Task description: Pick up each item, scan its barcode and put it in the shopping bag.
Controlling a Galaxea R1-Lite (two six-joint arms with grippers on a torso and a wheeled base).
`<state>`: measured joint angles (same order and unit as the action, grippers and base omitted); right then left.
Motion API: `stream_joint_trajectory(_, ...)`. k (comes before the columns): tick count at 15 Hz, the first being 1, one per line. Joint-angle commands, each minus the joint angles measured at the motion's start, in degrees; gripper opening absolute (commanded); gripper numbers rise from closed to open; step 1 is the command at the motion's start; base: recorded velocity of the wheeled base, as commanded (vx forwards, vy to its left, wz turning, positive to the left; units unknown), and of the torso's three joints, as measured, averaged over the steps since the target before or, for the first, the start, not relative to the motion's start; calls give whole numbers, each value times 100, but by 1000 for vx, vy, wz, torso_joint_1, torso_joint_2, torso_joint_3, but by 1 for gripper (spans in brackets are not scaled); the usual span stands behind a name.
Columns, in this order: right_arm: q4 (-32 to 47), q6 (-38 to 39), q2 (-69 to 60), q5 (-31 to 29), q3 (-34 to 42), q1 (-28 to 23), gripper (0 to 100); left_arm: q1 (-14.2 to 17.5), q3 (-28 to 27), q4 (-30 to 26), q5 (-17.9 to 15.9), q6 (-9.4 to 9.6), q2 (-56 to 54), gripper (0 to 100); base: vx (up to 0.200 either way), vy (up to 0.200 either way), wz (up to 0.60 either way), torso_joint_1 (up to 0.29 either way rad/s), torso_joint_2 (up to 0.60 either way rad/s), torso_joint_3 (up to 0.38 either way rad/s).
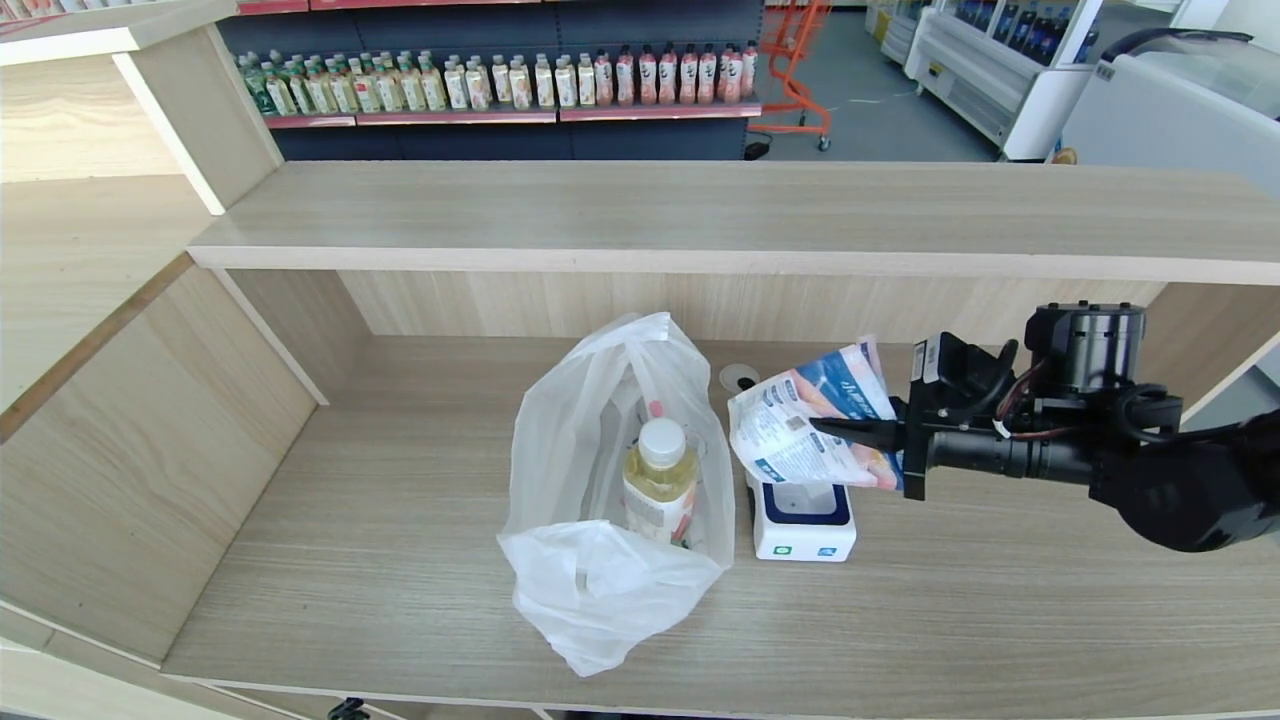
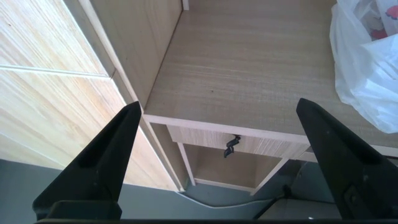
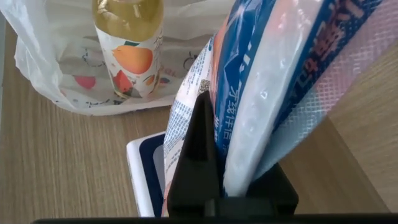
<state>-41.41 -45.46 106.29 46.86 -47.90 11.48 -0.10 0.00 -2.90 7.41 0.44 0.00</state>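
Packet (image 1: 800,395) clamped in right gripper (image 1: 832,430), long axis crosswise over scanner (image 1: 805,525)

Print present, nothing legible
Packet (image 1: 790,400) between the right gripper's (image 1: 838,430) jaws: fine print, square code; bottle (image 1: 660,482) beyond them: fruit-picture label.
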Motion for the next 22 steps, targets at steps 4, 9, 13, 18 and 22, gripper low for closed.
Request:
stream_joint_trajectory(4, 1, -394, -47, -54, 114, -6, 0, 1, 0, 0, 6, 0, 0, 100, 0, 0, 0, 0, 0, 0)
stream_joint_trajectory(9, -7, 714, -258, -45, -150, 152, 0, 1, 0, 0, 6, 0, 9, 100, 0, 0, 0, 0, 0, 0)
stream_joint_trajectory(13, -7, 3184, -108, -432, -888, 618, 0, 1, 0, 0, 6, 0, 0, 100, 0, 0, 0, 0, 0, 0)
stream_joint_trajectory(18, -7, 3728, 876, -1065, -1442, 1172, 0, 1, 0, 0, 6, 0, 9, 100, 0, 0, 0, 0, 0, 0)
stream_joint_trajectory(22, -376, 3720, 1465, -1047, -1609, 1207, 0, 1, 0, 0, 6, 0, 0, 100, 0, 0, 0, 0, 0, 0)
